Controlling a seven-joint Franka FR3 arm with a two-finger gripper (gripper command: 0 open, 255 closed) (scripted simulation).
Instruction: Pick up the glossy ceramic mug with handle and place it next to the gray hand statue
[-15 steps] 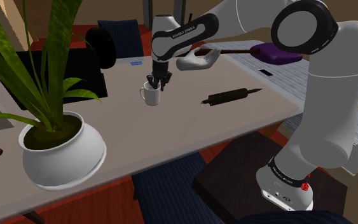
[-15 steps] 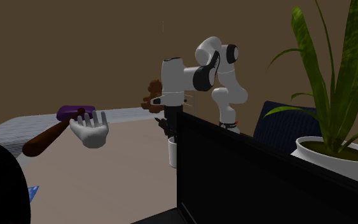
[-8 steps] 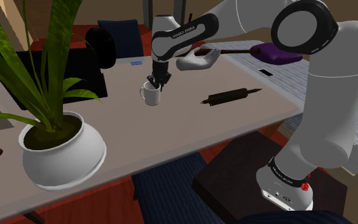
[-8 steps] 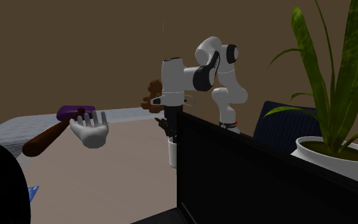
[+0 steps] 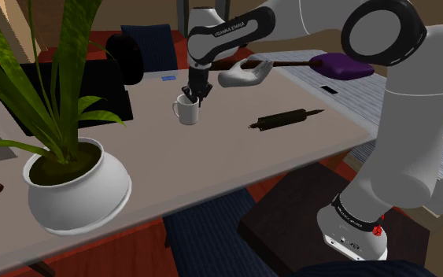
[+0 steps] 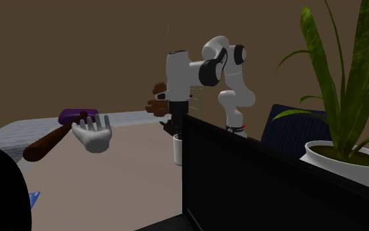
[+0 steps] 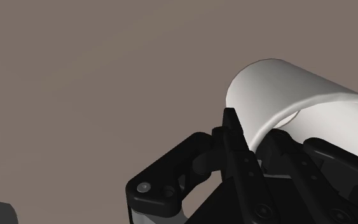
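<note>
Tool (image 5: 195,97) tight on white mug (image 5: 186,112) rim

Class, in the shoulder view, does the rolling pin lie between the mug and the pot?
No, the rolling pin lies toward the shoulder view's right of the mug, the pot toward its left.

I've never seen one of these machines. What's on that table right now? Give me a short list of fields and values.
mug: white, with a handle, clasped at its rim
fingers: black, shut on the mug
hand statue: pale grey, up and to the right of the mug in the shoulder view
rolling pin: dark, lying on the table, apart from the mug
potted plant: white pot, shoulder view's lower left
task stage: mug gripped, not yet beside the statue
</note>
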